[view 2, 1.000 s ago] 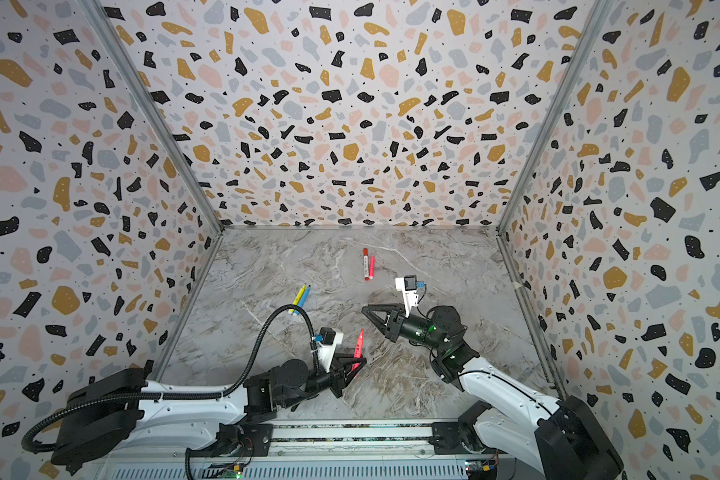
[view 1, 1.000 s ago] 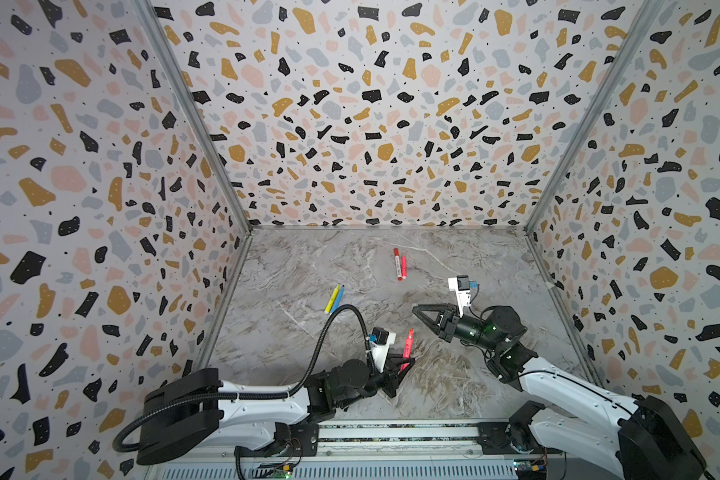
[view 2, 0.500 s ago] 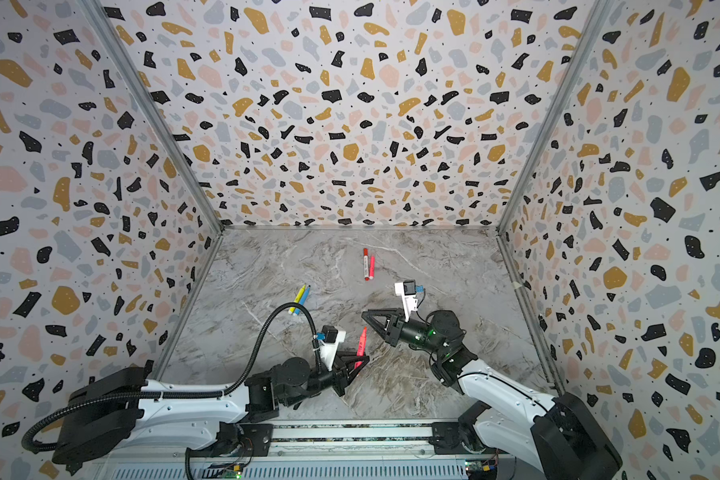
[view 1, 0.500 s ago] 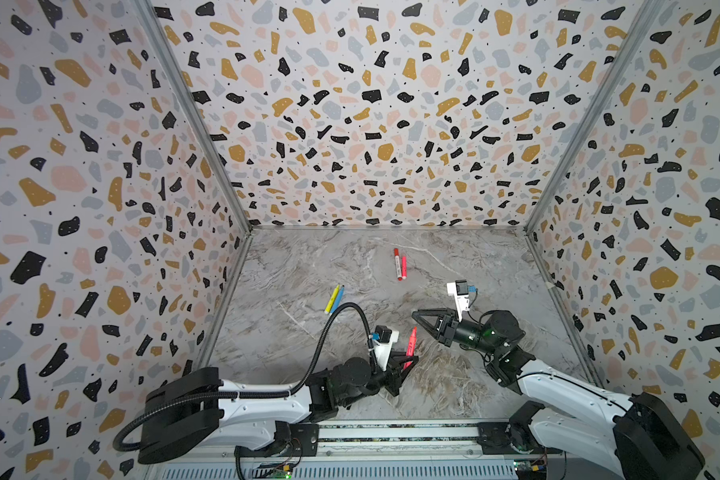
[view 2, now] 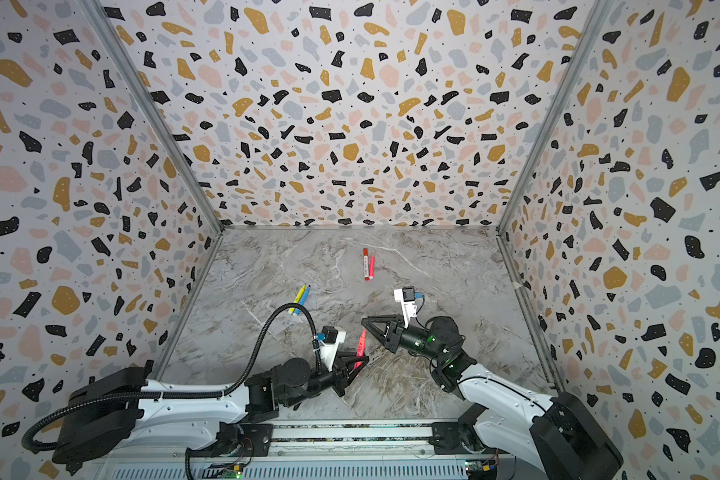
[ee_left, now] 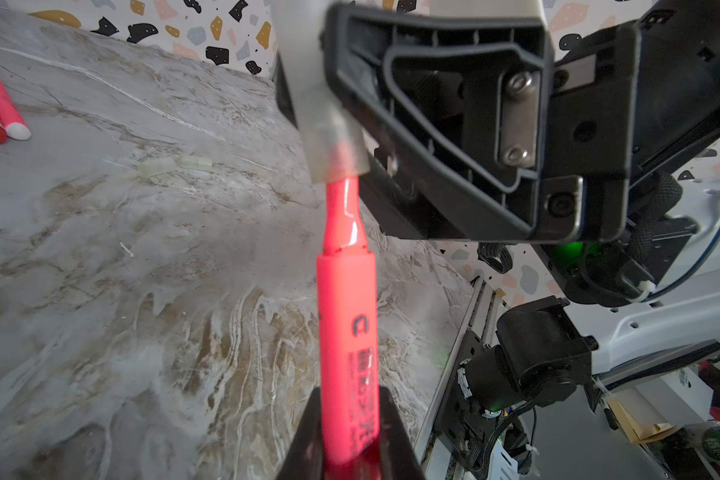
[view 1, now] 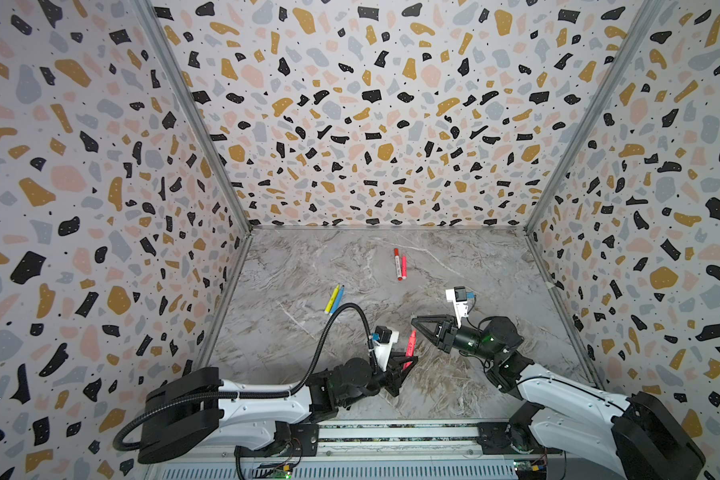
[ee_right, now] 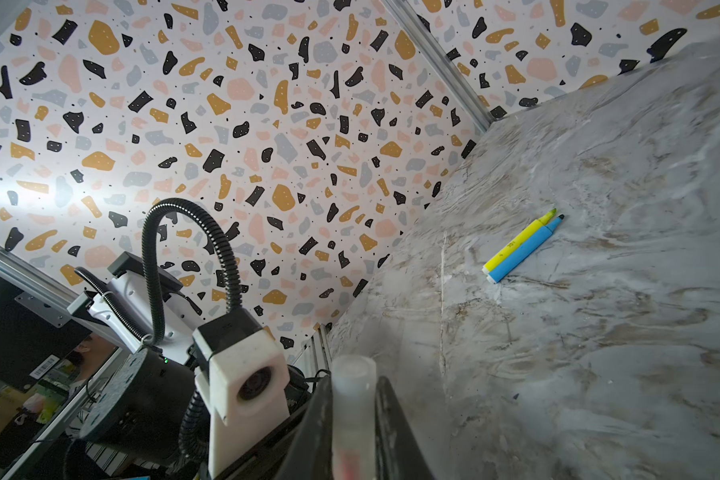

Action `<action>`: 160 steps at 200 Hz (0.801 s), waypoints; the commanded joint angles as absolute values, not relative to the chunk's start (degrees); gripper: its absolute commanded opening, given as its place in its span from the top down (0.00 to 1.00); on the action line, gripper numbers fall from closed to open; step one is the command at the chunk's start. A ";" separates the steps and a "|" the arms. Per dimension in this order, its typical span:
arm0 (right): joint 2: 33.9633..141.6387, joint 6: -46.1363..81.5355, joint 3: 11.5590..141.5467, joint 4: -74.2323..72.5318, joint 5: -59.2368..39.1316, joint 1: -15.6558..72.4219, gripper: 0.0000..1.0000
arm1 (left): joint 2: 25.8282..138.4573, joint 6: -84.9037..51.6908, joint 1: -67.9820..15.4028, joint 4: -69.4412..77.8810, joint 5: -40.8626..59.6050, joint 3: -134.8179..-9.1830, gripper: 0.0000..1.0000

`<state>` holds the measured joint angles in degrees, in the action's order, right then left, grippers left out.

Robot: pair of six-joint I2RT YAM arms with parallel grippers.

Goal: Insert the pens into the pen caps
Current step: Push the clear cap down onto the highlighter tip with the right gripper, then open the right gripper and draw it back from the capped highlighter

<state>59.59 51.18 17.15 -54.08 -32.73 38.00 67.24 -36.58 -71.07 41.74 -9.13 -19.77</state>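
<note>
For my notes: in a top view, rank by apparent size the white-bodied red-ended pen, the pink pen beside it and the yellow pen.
1. Slim white-bodied red-ended pen and slim yellow pen: alike, unranked.
2. Slim pink pen: clearly smallest.

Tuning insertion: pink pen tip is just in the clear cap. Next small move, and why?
Probably ease the right gripper and its clear cap further down the pink pen, left gripper holding firm: in the left wrist view only the tip is inside and the tapered neck is exposed, so it isn't seated.

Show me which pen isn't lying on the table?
The pinkish-red pen held up by the left gripper; the yellow-and-blue pair and the far reddish pair lie flat.
</note>
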 commanded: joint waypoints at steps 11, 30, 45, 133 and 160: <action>57.84 51.90 16.07 -57.95 -31.08 39.28 0.82 | 66.73 -35.46 -71.28 45.12 -10.71 -21.56 1.00; 57.40 51.75 15.09 -58.78 -28.94 40.50 0.79 | 66.20 -36.42 -71.29 46.97 -11.88 -20.65 1.00; 56.88 51.68 14.40 -59.30 -27.58 41.20 0.77 | 65.93 -37.33 -71.28 49.15 -12.37 -19.82 1.00; 49.22 45.04 16.09 -46.56 -23.74 42.62 0.49 | 64.70 -36.67 -71.30 48.53 -13.70 -19.34 1.00; 46.67 39.73 21.69 -33.76 -21.33 42.45 0.45 | 63.70 -35.58 -71.29 46.30 -13.87 -19.15 1.00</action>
